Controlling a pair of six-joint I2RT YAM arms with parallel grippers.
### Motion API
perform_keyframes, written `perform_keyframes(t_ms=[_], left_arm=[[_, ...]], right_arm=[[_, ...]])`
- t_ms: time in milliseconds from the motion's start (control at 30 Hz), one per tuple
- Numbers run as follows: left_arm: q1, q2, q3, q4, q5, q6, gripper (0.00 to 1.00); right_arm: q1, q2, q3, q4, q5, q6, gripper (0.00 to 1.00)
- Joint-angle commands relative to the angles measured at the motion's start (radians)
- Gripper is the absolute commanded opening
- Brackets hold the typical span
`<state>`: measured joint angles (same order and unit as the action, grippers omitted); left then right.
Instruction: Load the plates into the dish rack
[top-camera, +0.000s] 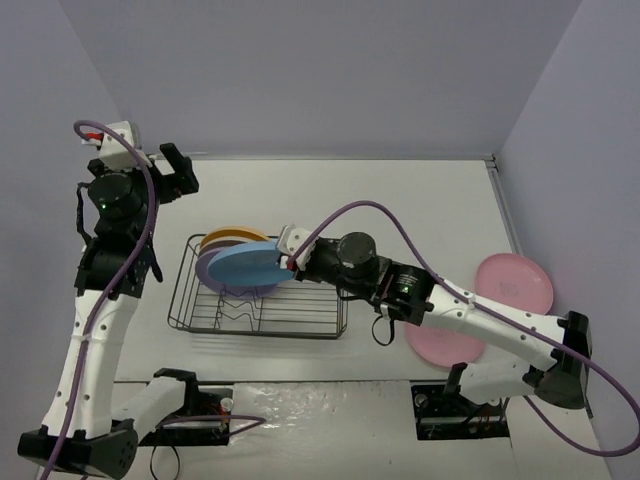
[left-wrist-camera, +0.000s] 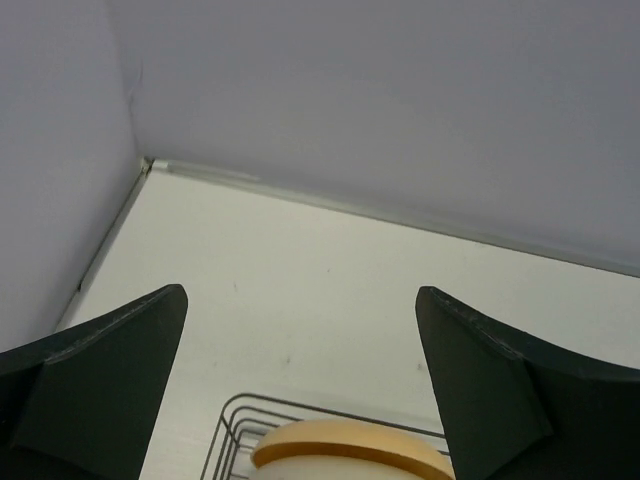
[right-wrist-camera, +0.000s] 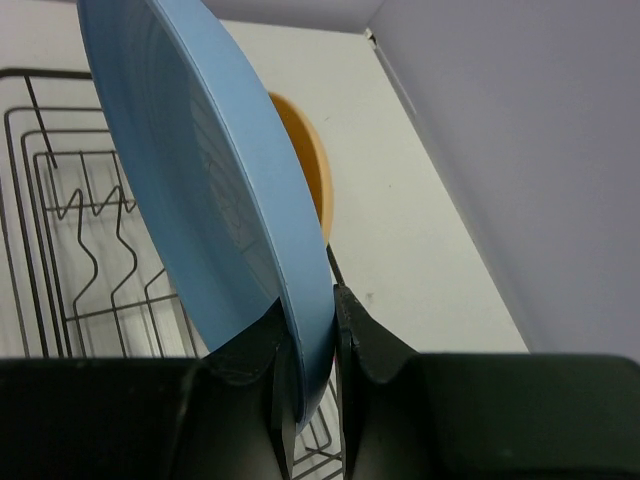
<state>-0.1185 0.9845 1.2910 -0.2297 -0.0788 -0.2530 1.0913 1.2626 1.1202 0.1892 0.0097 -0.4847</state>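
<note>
The dish rack (top-camera: 300, 318) sits on the table (top-camera: 400, 200) left of centre, between the two arms. In its far left end plates stand on edge one behind another: the rearmost plate (top-camera: 232, 236) at the back, the nearer standing plate (top-camera: 207, 272) before it. Just in front of these, over the rack, the held plate (top-camera: 250, 266) is pinched at its right edge by the right gripper (top-camera: 292, 260). Well apart to the right, the far-right plate (top-camera: 520, 280) lies flat on the table, and the near-right plate (top-camera: 440, 346) lies nearer, partly under the right arm (top-camera: 500, 325). The left gripper (top-camera: 178, 172) hangs behind and left of the rack.
</note>
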Motion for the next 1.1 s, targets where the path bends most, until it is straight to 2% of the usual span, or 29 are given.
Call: perform_keyframes(t_ms=[0,100,233,767,1067], left_arm=[[0.205,0.082,0.027,-0.193,-0.020,-0.274,0.97],[0.376,0.092,-0.029,-0.153,0.128,-0.343,0.97],[0.454,0.095,-0.077,-0.161,0.167,-0.353,0.97],[0.476,0.029,-0.203,-0.135,0.106,-0.269,0.97],[0.476,0.029,-0.220,-0.142,0.094,-0.254,0.97]], right_arm=[[0.031,0.074,0.058,0.121,0.086,-0.070,0.00],[0.050,0.124,0.071,0.154,0.126,-0.078,0.00],[0.098,0.195,0.076,0.238,0.273,-0.099,0.00],[0.175,0.376,0.156,0.340,0.472,-0.153,0.00],[0.176,0.421,0.154,0.308,0.424,-0.152,0.00]])
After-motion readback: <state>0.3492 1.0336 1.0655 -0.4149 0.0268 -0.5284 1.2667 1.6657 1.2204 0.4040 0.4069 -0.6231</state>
